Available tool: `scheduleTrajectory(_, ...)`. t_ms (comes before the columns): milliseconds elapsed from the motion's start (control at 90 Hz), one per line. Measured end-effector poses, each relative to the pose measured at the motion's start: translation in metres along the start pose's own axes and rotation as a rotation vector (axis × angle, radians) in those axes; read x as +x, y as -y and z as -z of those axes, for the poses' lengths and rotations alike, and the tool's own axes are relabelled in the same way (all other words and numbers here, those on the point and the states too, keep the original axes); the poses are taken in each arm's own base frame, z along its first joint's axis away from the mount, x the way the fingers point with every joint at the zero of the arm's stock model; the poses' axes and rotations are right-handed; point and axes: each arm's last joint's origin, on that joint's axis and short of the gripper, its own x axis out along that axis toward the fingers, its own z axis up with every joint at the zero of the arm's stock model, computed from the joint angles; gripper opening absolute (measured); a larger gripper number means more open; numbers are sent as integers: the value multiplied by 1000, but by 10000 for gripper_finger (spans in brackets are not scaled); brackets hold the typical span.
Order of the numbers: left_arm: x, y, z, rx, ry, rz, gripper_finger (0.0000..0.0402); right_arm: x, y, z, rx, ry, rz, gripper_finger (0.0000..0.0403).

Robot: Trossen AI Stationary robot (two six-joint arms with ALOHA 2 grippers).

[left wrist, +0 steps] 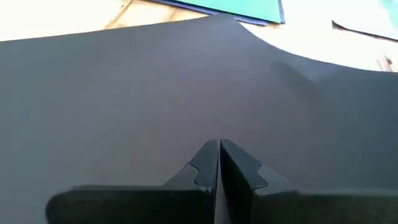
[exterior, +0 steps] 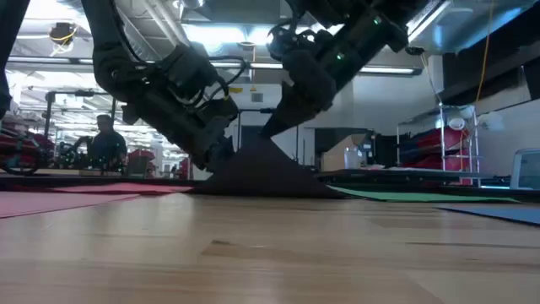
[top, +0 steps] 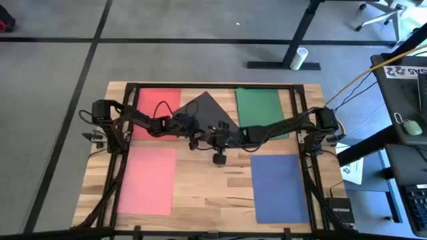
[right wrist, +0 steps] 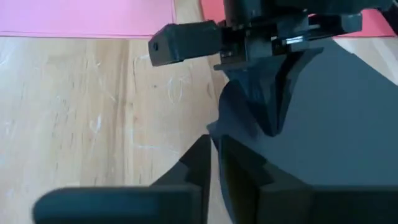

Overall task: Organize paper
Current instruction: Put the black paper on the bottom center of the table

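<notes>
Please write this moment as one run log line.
left hand: shut, resting on grey sheet | right hand: shut on grey sheet | sheet: lifted at near corner | stage: moving

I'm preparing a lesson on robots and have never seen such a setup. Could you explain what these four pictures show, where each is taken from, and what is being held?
Two dark robot arms work at a wooden table. One picture looks straight down, one looks level across the tabletop, and two come from cameras on the arms' wrists. Thin coloured paper sheets lie flat: red, pink, green and blue. The dark grey paper sheet sits mid-table, lifted into a peak. The right end effector is pinched shut on its near corner, and the left end effector is shut with its tips resting on the sheet.
</notes>
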Motion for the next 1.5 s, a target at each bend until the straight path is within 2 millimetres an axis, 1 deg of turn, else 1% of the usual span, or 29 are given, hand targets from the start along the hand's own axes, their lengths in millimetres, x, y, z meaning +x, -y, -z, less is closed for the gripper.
scheduleTrajectory(156,0,0,0,0,1,0,0,-5,0,-12,-2,-7,0,76)
scheduleTrajectory(222,0,0,0,0,0,0,0,-7,1,-12,-12,-43,1,85)
scheduleTrajectory(300,0,0,0,-1,0,0,0,-9,2,-12,-24,-85,17,83)
scheduleTrajectory(378,0,0,1,-3,-5,1,0,-11,4,-7,-47,-149,104,63)
scheduleTrajectory(489,0,0,2,-6,-20,-1,0,-15,14,15,-121,-340,308,13)
scheduleTrajectory(533,0,0,2,-8,-24,-2,0,-15,21,24,-123,-392,374,8)
scheduleTrajectory(600,0,0,2,-17,-23,-1,0,-12,31,40,-79,-447,411,8)
scheduleTrajectory(667,0,0,3,-30,-26,-3,0,-8,39,55,-39,-483,412,2)
scheduleTrajectory(756,0,-3,3,-49,-30,-10,0,-1,45,70,2,-470,391,2)
scheduleTrajectory(856,0,-7,4,-69,-44,-27,0,4,44,84,38,-459,318,0)
scheduleTrajectory(989,-1,-12,7,-92,-77,-72,0,5,39,93,102,-464,266,0)
scheduleTrajectory(1067,-1,-15,9,-103,-93,-85,0,4,34,94,129,-460,252,0)
scheduleTrajectory(1133,-1,-16,9,-109,-98,-88,0,4,27,91,121,-450,227,0)
scheduleTrajectory(1267,-1,-16,9,-109,-95,-88,0,3,13,75,111,-406,117,0)
scheduleTrajectory(1400,-1,-17,9,-110,-93,-104,0,2,6,54,98,-316,89,0)
scheduleTrajectory(1500,-1,-17,9,-109,-93,-115,0,2,6,47,84,-283,101,0)
